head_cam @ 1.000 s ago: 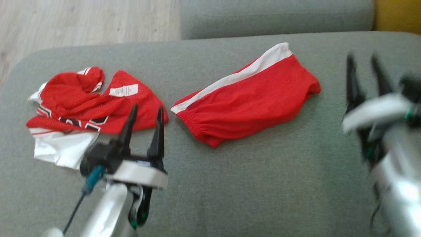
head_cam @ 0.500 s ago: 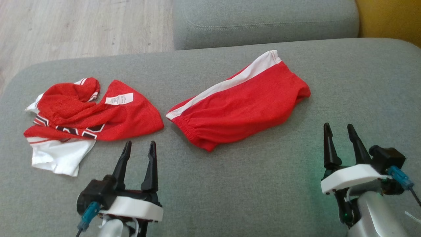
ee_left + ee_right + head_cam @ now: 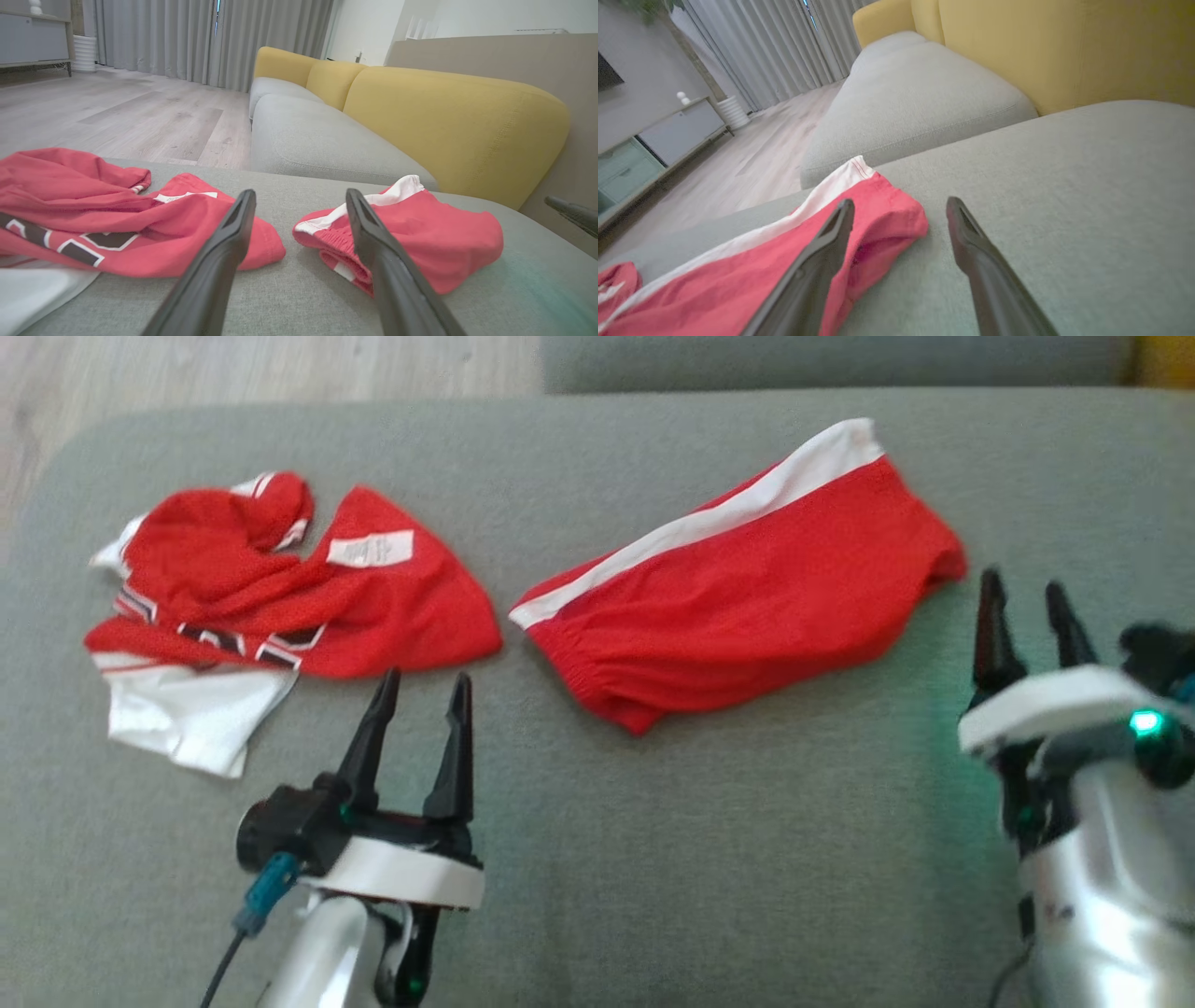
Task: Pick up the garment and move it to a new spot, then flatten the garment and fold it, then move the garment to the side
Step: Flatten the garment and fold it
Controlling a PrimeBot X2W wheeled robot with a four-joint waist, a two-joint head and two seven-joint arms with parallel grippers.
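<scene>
Red shorts (image 3: 747, 588): you had them lying flat mid-cushion on the grey sofa cushion (image 3: 700, 859), with the white stripe along their far edge.
Red jersey (image 3: 280, 597): it lay crumpled to their left, apart from them, with its label facing up.
Left gripper (image 3: 424, 681): your 2 fingers stood wide and empty, just on the near side of the jersey's right hem.
Right gripper (image 3: 1022, 583): it was also wide, holding nothing, with its tips just beside the shorts' right end.

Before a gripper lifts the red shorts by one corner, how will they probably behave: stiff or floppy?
Likely floppy: the red shorts lie soft and wrinkled on the grey cushion, so the free part would probably hang down. Probably light, as the cloth looks thin. The gathered waistband looks thicker and may give a firmer grip.
</scene>
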